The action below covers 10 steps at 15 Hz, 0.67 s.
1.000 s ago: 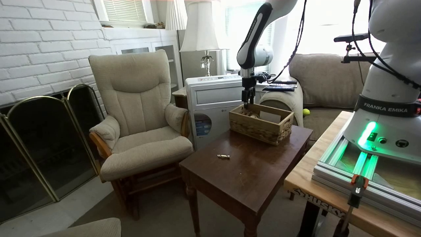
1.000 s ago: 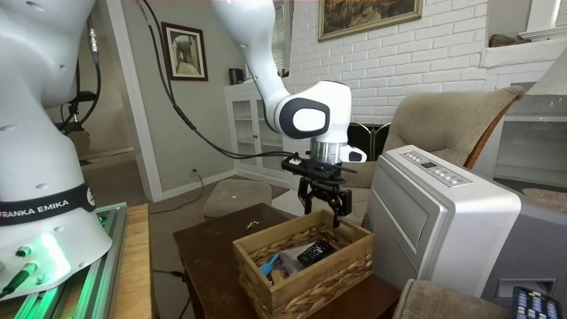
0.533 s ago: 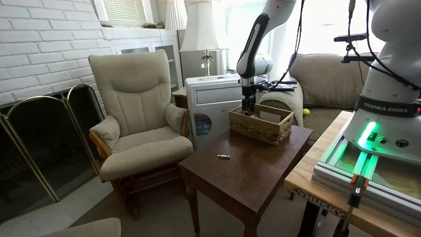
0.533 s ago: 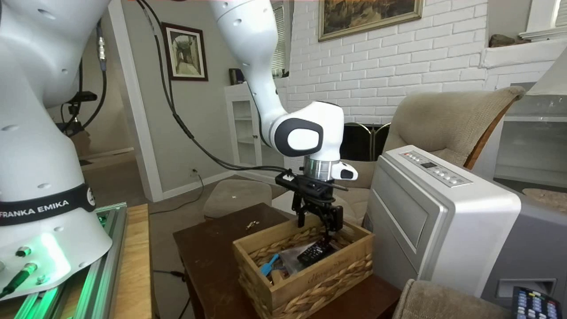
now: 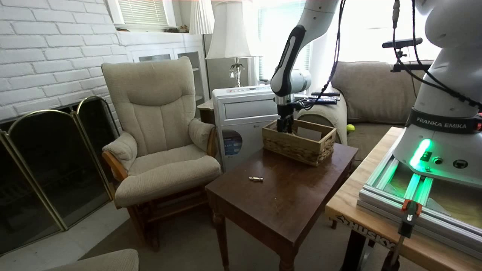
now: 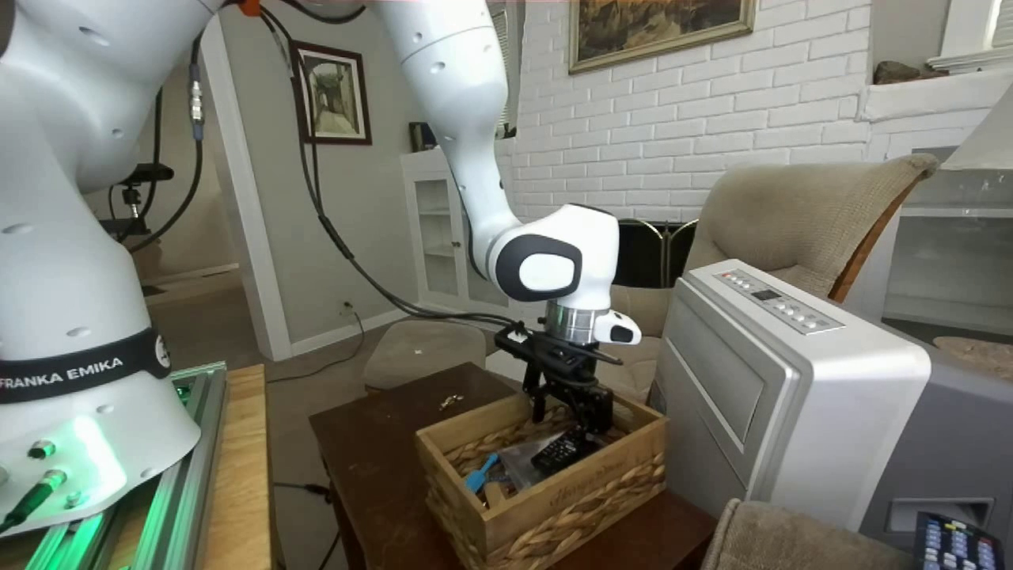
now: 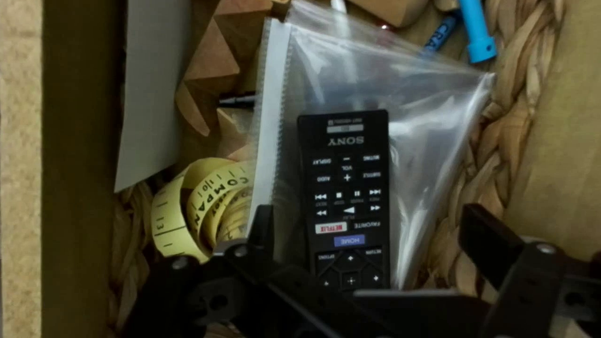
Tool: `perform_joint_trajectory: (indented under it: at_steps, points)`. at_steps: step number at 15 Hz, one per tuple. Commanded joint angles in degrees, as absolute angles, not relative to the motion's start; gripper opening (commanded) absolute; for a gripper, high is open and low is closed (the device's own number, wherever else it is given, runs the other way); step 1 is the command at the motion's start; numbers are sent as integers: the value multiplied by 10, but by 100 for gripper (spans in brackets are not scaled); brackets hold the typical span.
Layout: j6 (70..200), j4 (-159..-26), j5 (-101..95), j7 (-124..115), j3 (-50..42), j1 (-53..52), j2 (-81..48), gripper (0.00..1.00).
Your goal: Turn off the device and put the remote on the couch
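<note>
Brick wall: painted white, cut off by the edge at 10 o'clock in an exterior view.
Table: dark wood, with the basket on its far part, toward 1 o'clock.
Basket: woven, wood-rimmed; in an exterior view its side hides nearly everything inside but a pale card.
Remote: face up in the basket. Long axis runs 12 to 6 o'clock in the wrist view, SONY end at 12, lettering upside down; the 6 o'clock end is covered.
Zip bag: clear, full of glare; whether the remote lies on or inside it is hard to make out.
Tape measure: yellow, coiled, at 9 o'clock from the remote.
Gripper: down in the basket, fingers apart at the wrist view's 7 and 4 o'clock, the remote showing between them with space either side; whether they reach its level I cannot tell.
Couch: toward 2 o'clock in an exterior view, partly hidden behind the robot's base; dark handsets on its arm are hard to tell apart.
</note>
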<state>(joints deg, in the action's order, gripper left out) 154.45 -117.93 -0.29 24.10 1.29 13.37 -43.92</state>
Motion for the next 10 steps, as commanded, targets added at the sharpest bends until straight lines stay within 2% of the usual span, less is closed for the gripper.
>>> perform_joint_trajectory:
  at_steps: [1,5,10]
  points:
    - [1548,-1154,-8,221,15,138,-462,100]
    - [1542,-1146,-3,220,19,142,-468,100]
    - [1456,-1111,17,225,36,162,-479,100]
